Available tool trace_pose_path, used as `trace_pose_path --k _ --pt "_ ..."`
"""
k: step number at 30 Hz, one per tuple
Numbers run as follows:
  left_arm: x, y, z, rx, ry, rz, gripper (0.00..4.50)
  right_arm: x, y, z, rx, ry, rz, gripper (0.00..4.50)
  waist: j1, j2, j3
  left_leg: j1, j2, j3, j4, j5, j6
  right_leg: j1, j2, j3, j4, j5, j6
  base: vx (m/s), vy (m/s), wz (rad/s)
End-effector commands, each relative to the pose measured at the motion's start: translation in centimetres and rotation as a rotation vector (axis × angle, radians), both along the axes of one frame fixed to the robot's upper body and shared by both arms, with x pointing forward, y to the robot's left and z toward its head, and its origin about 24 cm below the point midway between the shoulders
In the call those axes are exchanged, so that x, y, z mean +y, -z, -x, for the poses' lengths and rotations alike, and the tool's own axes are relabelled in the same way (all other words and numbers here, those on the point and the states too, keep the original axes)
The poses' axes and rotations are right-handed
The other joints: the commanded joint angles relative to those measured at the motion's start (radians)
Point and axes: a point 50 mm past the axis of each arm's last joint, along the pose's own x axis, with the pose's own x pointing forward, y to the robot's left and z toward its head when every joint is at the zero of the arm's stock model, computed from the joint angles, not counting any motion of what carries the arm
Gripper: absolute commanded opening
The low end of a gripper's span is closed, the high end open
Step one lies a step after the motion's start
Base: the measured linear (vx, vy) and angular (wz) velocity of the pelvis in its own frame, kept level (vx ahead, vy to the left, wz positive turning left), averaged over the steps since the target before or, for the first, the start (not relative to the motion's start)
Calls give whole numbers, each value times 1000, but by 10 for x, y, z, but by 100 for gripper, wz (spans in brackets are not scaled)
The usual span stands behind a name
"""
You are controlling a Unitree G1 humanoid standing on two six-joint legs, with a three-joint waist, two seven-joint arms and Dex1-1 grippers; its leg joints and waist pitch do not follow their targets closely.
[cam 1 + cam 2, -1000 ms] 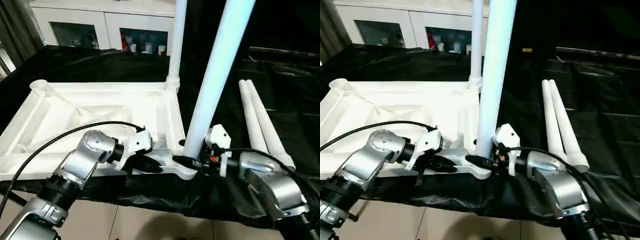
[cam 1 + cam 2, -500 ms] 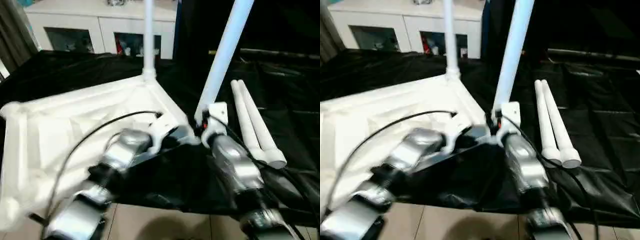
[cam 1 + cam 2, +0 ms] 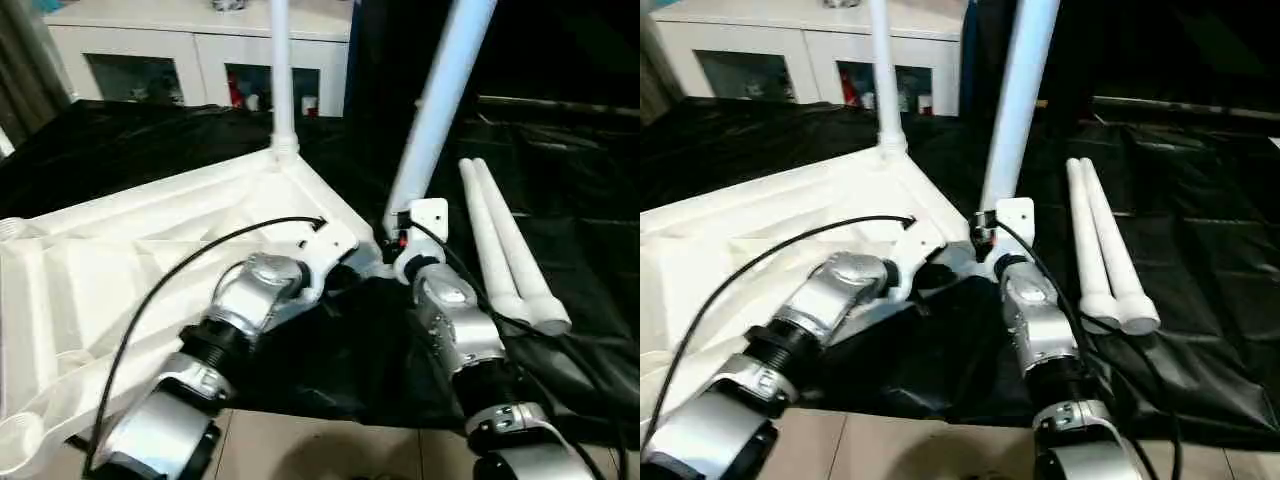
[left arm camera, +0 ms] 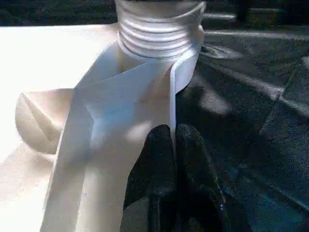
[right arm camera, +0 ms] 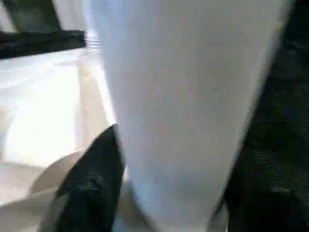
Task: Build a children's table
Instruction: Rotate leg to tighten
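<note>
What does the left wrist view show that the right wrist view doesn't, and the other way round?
Left wrist: the left gripper shut on the thin tabletop rim, with a threaded collar just beyond it. Right wrist: a leg close up, rising from the tabletop. Both: the tabletop's white underside and the black cloth.

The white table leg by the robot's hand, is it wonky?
Yes. The near leg in the right gripper tilts sideways, while the far leg stands straight in the tabletop. Two more legs lie loose on the black cloth.
</note>
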Motion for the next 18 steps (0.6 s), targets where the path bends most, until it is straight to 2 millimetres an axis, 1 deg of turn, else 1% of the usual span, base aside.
trace_pose_path --k 1,2,3,4,5,6,7,8,9,10,11,12,14,15,16,17,18 --pt "6 -12 -3 -58 39 27 0 21 4 10 23 -170 -64 299 6 1 -58 -31 17 -2 -71 -121 87 72 -71 56 -94 -389 -101 0 0 0" --pt "7 -12 -1 -50 55 35 0 20 2 11 16 -195 -91 314 5 3 -58 -31 17 -3 -71 -117 90 73 -70 56 -92 -384 -102 0 0 0" --pt "8 -12 2 -44 83 39 0 20 -2 14 0 -263 -93 322 4 4 -61 -31 21 -4 -71 -93 95 73 -73 59 -86 -350 -116 0 0 0" --pt "10 -12 6 -45 137 48 0 17 -4 19 -13 -329 -66 329 6 1 -62 -30 25 -5 -71 -72 103 73 -71 59 -81 -309 -131 0 0 0" --pt "10 -12 7 -46 148 50 0 17 -5 20 -16 -343 -58 329 7 3 -63 -29 28 -5 -70 -59 104 71 -71 61 -76 -281 -142 0 0 0" --pt "13 -11 12 -37 205 58 0 13 -6 27 -22 -424 -19 352 10 6 -64 -33 31 -7 -70 -37 112 75 -72 61 -68 -227 -159 0 0 0" --pt "15 -12 16 -36 251 70 0 9 -7 32 -24 -470 5 361 10 7 -65 -31 32 -5 -67 -16 123 73 -71 63 -61 -173 -175 0 0 0" --pt "16 -12 18 -32 262 73 0 7 -7 33 -26 -480 11 361 9 6 -65 -31 33 -5 -68 -15 126 73 -71 64 -59 -159 -183 0 0 0" --pt "20 -14 26 -17 347 94 0 -3 -10 41 -28 -545 44 361 12 7 -66 -31 32 -3 -66 -9 130 74 -72 65 -57 -143 -190 0 0 0" --pt "20 -14 26 -17 347 94 0 -3 -10 41 -28 -545 44 361 16 7 -68 -31 32 -5 -65 3 134 77 -72 65 -55 -129 -194 0 0 0" --pt "24 -16 33 -4 425 119 0 -12 -12 49 -23 -604 78 361 17 7 -67 -31 34 -2 -64 13 141 72 -72 67 -51 -107 -205 0 0 0" --pt "26 -17 35 2 449 130 0 -15 -12 52 -20 -627 94 361 22 5 -65 -30 34 0 -64 11 144 71 -73 68 -52 -109 -209 0 0 0" --pt "29 -19 39 20 491 141 0 -22 -13 59 -14 -690 131 361 27 6 -63 -29 35 2 -64 0 141 69 -74 69 -54 -130 -210 0 0 0" --pt "31 -20 41 36 507 146 0 -25 -14 64 1 -720 136 361 33 8 -60 -29 35 4 -66 -18 131 68 -74 69 -59 -174 -199 0 0 0" --pt "31 -20 41 36 507 146 0 -25 -14 64 1 -720 136 361 33 8 -60 -29 35 4 -66 -18 131 68 -74 69 -59 -174 -199 0 0 0" --pt "37 -22 45 63 542 153 0 -31 -17 72 14 -781 164 361 41 11 -56 -27 36 3 -69 -43 115 70 -74 69 -67 -225 -176 0 0 0" --pt "39 -22 46 72 548 149 0 -32 -18 74 14 -793 169 361 42 9 -57 -26 37 3 -69 -48 111 70 -74 69 -66 -232 -171 0 0 0"
